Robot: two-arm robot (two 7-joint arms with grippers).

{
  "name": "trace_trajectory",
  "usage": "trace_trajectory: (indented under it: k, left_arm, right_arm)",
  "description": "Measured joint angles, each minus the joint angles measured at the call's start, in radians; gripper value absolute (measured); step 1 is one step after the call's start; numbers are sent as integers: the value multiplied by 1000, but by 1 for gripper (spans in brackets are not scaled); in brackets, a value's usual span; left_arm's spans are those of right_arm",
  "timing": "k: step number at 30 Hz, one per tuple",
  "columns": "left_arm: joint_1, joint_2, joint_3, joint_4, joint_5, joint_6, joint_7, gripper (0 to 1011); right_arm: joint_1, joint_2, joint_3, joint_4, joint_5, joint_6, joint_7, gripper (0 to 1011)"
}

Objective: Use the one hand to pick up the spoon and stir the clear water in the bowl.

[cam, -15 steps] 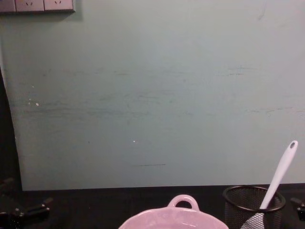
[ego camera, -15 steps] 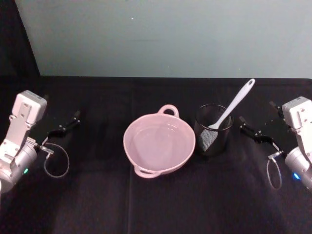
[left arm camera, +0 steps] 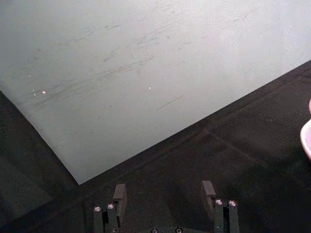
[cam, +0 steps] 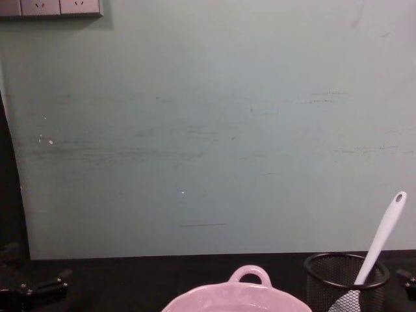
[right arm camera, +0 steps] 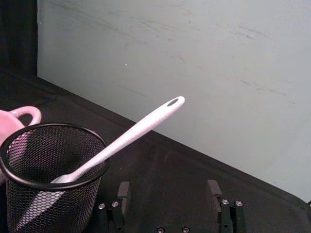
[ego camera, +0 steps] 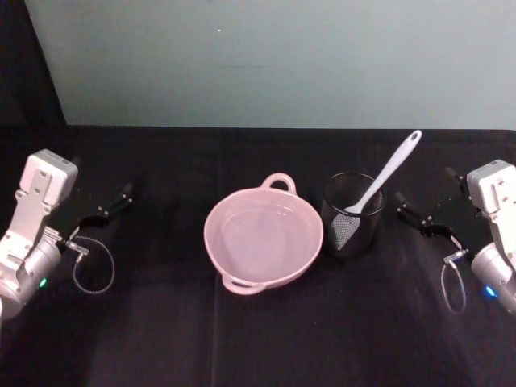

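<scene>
The pale pink bowl sits at the table's middle with clear water in it, and its rim shows in the chest view. The white spoon leans in a black mesh cup just right of the bowl, handle up and to the right, head down inside. In the right wrist view the spoon and the cup lie ahead of my right gripper, which is open and holds nothing. That right gripper stands right of the cup, apart from it. My left gripper stands open far left of the bowl, also empty.
A black cloth covers the table, and a pale green wall rises behind it. Cable loops hang by both wrists. Bare cloth lies in front of the bowl and between it and the left arm.
The left gripper's finger has not moved in the chest view. Bowl, cup and spoon have not moved.
</scene>
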Motion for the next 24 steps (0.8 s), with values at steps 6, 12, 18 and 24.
trace_trajectory:
  k: [6,12,18,24]
  left_arm:
    - [0,0,0,0,0,0,0,1011]
    - [0,0,0,0,0,0,0,1011]
    - [0,0,0,0,0,0,0,1011]
    - [0,0,0,0,0,0,0,1011]
  right_arm:
    - [0,0,0,0,0,0,0,1002]
    - [0,0,0,0,0,0,0,1002]
    - [0,0,0,0,0,0,0,1002]
    - [-23,3,15,-28,-15,6,-16,1002]
